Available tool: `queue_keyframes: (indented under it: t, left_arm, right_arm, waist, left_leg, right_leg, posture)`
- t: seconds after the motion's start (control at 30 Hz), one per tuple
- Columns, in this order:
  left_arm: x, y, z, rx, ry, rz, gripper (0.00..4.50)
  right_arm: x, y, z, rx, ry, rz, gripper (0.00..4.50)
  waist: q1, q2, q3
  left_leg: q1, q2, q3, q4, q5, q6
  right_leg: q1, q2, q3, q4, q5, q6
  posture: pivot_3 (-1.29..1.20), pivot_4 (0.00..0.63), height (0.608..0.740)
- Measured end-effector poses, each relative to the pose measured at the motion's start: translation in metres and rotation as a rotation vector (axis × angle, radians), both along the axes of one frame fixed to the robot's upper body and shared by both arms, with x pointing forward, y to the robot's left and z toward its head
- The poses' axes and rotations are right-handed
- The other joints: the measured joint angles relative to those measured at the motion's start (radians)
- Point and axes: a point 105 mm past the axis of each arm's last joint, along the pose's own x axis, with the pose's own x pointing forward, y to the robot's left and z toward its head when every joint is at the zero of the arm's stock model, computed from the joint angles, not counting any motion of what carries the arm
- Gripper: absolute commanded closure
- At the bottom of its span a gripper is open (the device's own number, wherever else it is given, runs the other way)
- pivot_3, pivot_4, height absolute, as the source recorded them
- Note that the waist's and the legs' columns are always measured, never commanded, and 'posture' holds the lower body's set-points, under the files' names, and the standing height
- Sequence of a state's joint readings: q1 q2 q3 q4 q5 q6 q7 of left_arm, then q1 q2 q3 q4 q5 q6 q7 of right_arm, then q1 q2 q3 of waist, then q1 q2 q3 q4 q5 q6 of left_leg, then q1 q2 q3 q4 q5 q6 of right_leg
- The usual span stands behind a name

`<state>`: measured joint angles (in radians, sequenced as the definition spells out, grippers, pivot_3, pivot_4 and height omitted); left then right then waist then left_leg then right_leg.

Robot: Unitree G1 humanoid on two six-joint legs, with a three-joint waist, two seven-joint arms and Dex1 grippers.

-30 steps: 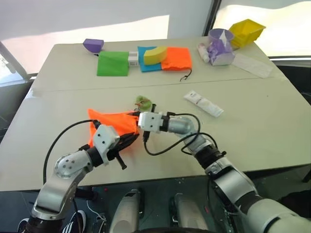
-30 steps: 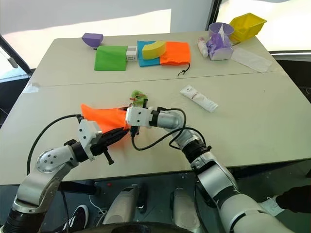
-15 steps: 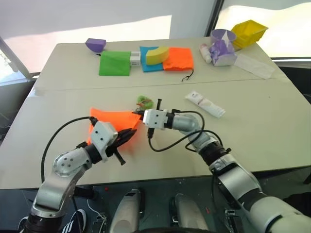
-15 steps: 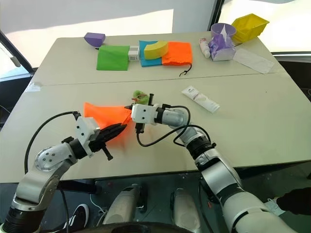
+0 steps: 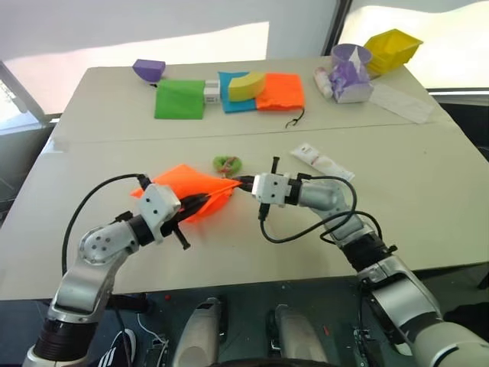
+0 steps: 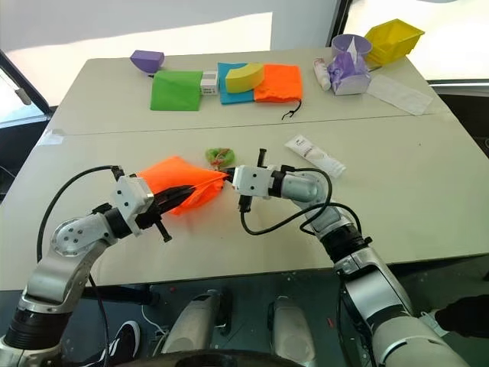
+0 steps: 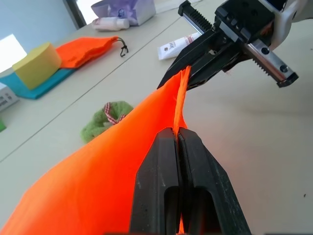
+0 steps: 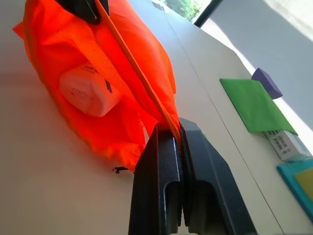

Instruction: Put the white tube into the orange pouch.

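Both arms reach in over the near part of the desk (image 5: pixel 428 191), forearms roughly level, converging on the orange pouch (image 5: pixel 187 187); the pouch is stretched between them, lifted at its rim, its body sagging toward the desk.

Left pincer (image 5: pixel 205 203) — fingers pressed together on the pouch's edge, pointing forward and toward the robot's right; in the left wrist view the two black fingers (image 7: pixel 195 171) meet with a thin line of orange fabric pinched between them.

Right pincer (image 5: pixel 243 183) — also clamped on the pouch rim, pointing toward the robot's left, nearly level; in the right wrist view the fingers (image 8: pixel 161 186) meet on the taut orange edge; a black cable loops under this wrist.

Fuzzy green ring (image 5: pixel 227 162) lies on the desk just behind the pouch, near the right pincer.

White tube (image 5: pixel 322 163) lies flat on the desk behind the right forearm, apart from the pouch and from both pincers — not in the pouch.

Far side of the desk: green cloth (image 5: pixel 179 99); flat orange pouch (image 5: pixel 280 90) beside a yellow block (image 5: pixel 246 86); purple holder (image 5: pixel 348 73); yellow bin (image 5: pixel 392 50).
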<state>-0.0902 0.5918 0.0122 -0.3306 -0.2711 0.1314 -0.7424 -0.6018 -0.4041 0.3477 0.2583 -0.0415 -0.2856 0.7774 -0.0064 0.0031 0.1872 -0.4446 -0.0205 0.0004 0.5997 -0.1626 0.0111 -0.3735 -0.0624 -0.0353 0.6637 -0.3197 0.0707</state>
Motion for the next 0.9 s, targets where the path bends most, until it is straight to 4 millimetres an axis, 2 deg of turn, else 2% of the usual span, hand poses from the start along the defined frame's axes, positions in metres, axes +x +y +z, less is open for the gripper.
queue_keyframes:
  t: [0.23,0.37,0.47,0.57,0.63,0.77,0.9]
  left_arm:
    - [0.017,-0.001,0.014,0.009,-0.075,-0.057,4.5]
    - [0.019,-0.003,0.019,0.011,-0.096,-0.091,4.5]
    - [0.011,0.0,0.013,0.013,-0.052,-0.133,4.5]
    - [-0.021,0.014,-0.01,0.016,0.107,-0.199,4.5]
    - [-0.03,0.024,-0.017,0.018,0.163,-0.186,4.5]
    - [-0.028,0.033,-0.008,0.025,0.113,-0.113,4.5]
    - [-0.023,0.029,-0.006,-0.039,0.073,-0.033,4.5]
  right_arm:
    - [-0.024,-0.016,0.015,0.047,0.125,0.001,4.48]
    - [-0.036,-0.023,0.018,0.051,0.199,0.019,4.48]
    - [-0.043,-0.023,0.014,0.045,0.233,0.02,4.48]
    - [-0.048,-0.015,0.004,0.012,0.23,0.032,4.48]
    - [-0.05,-0.003,-0.003,0.018,0.232,0.045,4.48]
    - [-0.04,0.01,-0.001,0.043,0.178,0.013,4.48]
    - [-0.037,0.007,-0.006,0.015,0.15,0.007,4.48]
  waist:
    - [-0.004,0.0,0.0]
    - [-0.005,0.0,0.0]
    - [-0.009,0.0,0.0]
    - [-0.02,0.0,0.0]
    - [-0.014,-0.001,0.0]
    - [-0.003,0.0,0.001]
    - [-0.007,-0.001,0.0]
  left_leg:
    - [0.0,0.0,0.0,-0.001,-0.001,-0.001]
    - [-0.001,0.0,0.0,-0.001,0.0,0.0]
    - [-0.001,0.0,0.0,-0.002,0.0,0.0]
    - [0.0,0.0,0.001,-0.005,0.0,0.0]
    - [0.0,0.001,0.0,-0.005,0.0,0.0]
    - [0.0,0.001,0.001,-0.004,-0.002,-0.003]
    - [0.0,0.001,0.001,-0.004,-0.002,-0.003]
  right_leg:
    - [0.0,0.0,0.0,-0.001,0.0,0.0]
    - [0.0,0.0,0.001,-0.001,0.0,0.0]
    - [-0.001,0.0,0.001,-0.002,0.0,0.0]
    - [-0.002,0.0,0.001,-0.003,-0.001,-0.002]
    - [-0.003,0.0,0.0,-0.003,-0.001,-0.002]
    - [-0.004,-0.001,0.0,-0.005,-0.002,-0.004]
    - [-0.001,-0.002,0.0,-0.015,0.004,-0.007]
  posture:
    - [0.0,0.15,0.74]
    - [0.0,0.15,0.74]
    - [0.0,0.15,0.74]
    - [0.0,0.15,0.74]
    - [0.0,0.15,0.74]
    - [0.0,0.15,0.74]
    - [0.0,0.15,0.74]
